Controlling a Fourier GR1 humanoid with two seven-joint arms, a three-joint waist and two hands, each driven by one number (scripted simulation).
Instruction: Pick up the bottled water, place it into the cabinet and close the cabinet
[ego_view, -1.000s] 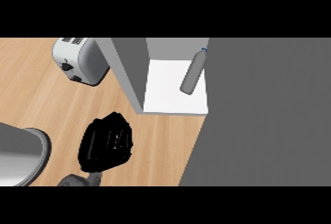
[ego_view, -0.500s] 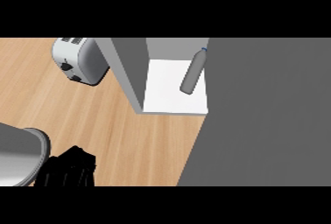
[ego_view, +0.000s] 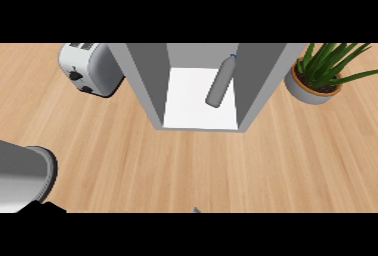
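The bottled water (ego_view: 219, 82) is a grey bottle with a blue cap. It stands inside the open grey cabinet (ego_view: 144, 80), on the white floor by the right wall. No cabinet door shows in front of the opening. Only a black sliver of my left hand (ego_view: 42, 207) shows at the lower left edge, far from the cabinet. My right hand is out of the picture.
A silver toaster (ego_view: 88, 67) stands left of the cabinet. A potted green plant (ego_view: 317, 75) stands to its right. A large grey round vessel (ego_view: 22, 180) sits at the left edge on the wooden counter (ego_view: 221, 165).
My left hand has drawn back down to the lower left edge. The broad grey panel that covered the right side is gone, and the plant and the cabinet's right wall now show.
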